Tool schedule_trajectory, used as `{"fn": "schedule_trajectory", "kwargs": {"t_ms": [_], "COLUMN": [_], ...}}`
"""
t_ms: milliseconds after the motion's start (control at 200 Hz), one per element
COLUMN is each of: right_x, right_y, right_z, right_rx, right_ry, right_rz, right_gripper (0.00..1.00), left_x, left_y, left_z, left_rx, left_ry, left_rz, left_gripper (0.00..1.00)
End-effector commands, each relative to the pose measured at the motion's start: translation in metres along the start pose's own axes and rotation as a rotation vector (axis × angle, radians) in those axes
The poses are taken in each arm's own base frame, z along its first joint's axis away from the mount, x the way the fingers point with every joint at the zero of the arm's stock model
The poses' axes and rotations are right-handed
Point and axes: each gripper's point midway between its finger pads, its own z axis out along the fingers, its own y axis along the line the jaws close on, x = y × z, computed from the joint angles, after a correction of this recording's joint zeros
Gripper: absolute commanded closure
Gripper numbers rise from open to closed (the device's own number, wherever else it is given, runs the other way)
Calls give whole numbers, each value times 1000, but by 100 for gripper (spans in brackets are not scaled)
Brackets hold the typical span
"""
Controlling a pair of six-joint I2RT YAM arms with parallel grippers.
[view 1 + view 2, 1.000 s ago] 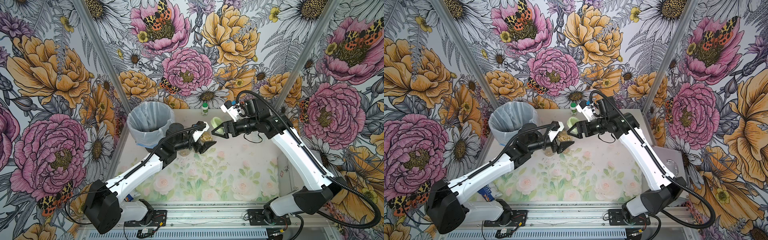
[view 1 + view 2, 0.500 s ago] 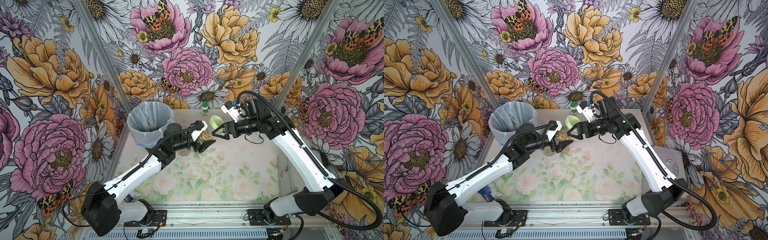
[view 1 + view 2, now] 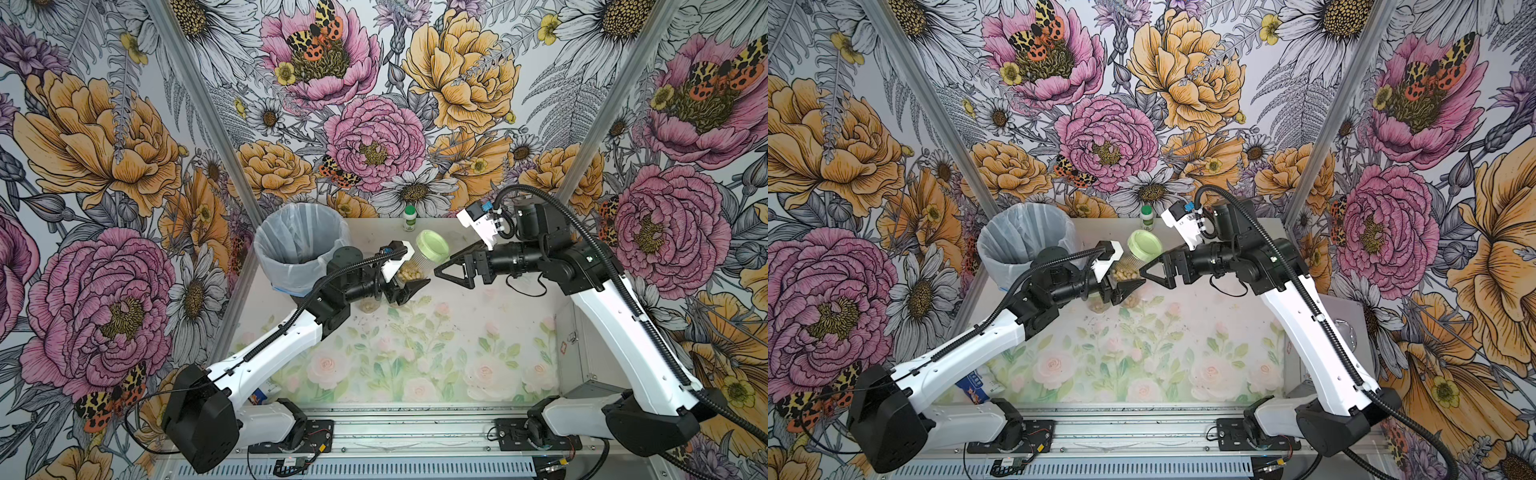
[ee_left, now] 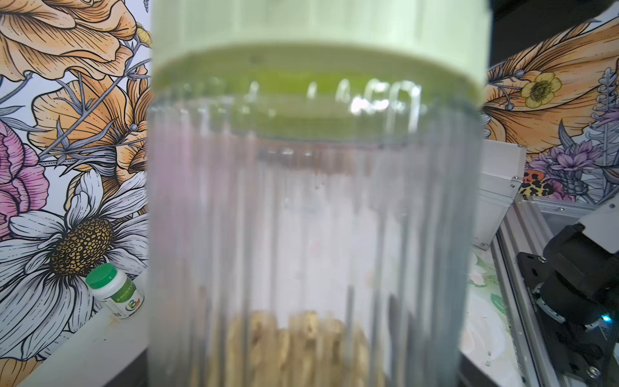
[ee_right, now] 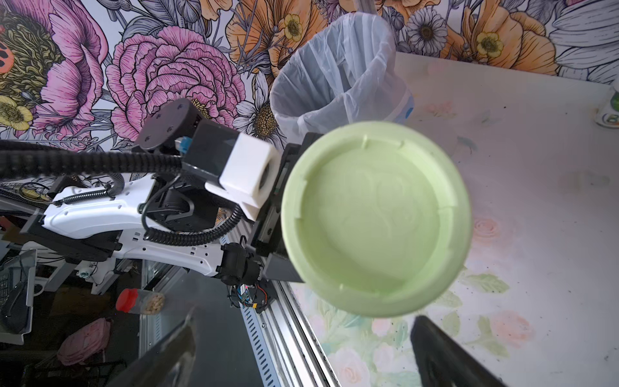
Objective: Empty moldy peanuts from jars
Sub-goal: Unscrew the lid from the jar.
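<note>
Showing jar: clear, ribbed | lid: pale green, on | peanuts: tan

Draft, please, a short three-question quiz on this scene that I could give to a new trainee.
1. True or false: the pale green lid is already off the jar that the left gripper holds.
2. Pick one. The right gripper is: A) shut on the lid; B) open, facing the lid without gripping it; C) shut, well away from the lid.
3. In a word or two: what lies inside the held jar?

Key:
1. False, the lid is on the jar.
2. B.
3. Peanuts, heaped at the end away from the lid.
</note>
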Motion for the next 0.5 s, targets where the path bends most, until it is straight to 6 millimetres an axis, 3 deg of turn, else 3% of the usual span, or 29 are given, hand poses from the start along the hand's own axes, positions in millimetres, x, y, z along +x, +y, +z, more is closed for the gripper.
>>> {"fn": "schedule_trajectory", "kwargs": {"t_ms": [0,95,200,495], "right_x": [-10,-26,-36,-61], "right_y": [-10,-30,-43,-55], "right_z": [-13,-23,-17,-7], "right_rx": [95,220,273,329], "right_ry": [-66,-146,-201,-293], "right_rz": [60,226,420,507], "right_gripper": [1,2,3,3], "left_x": [-38,-35,-31,-22], "left_y": [8,9,9,8], "left_z": [-13,-11,-7,2], "left_rx": [-59,-90,-127,-140], "left_ry": [-122,-111,-94,-68], "left_rz": [67,84,107,115], "left_gripper": [73,72,72,72]}}
